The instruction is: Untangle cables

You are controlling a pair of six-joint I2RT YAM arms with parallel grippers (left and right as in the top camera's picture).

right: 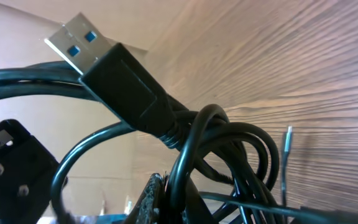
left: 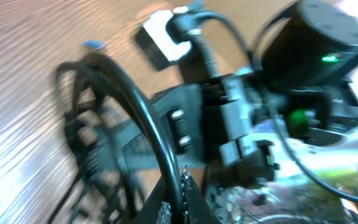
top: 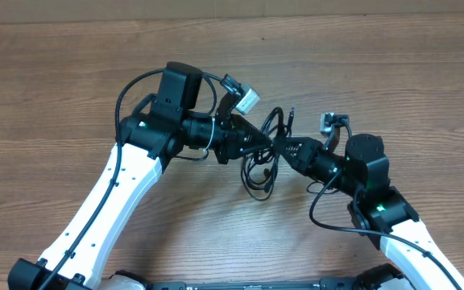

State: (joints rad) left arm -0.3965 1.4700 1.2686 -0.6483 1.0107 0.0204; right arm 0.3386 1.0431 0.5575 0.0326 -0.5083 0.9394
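Note:
A tangle of thin black cables [top: 266, 153] hangs between my two grippers at the table's middle. My left gripper [top: 258, 142] is shut on one black cable strand, seen pinched between its jaws in the left wrist view [left: 173, 202]. My right gripper [top: 284, 149] is shut on another strand of the cables [right: 185, 186]. In the right wrist view a USB plug [right: 82, 40] with a silver, blue-tongued end sticks up at upper left, and a thin silver-tipped plug [right: 288, 140] hangs at right. The loops below the grippers hang above the wood.
The wooden table [top: 71, 72] spreads all around. A white tag or connector [top: 248, 100] sits on the left arm's wrist wiring. The right arm's wrist [left: 309, 56] with a green light fills the left wrist view.

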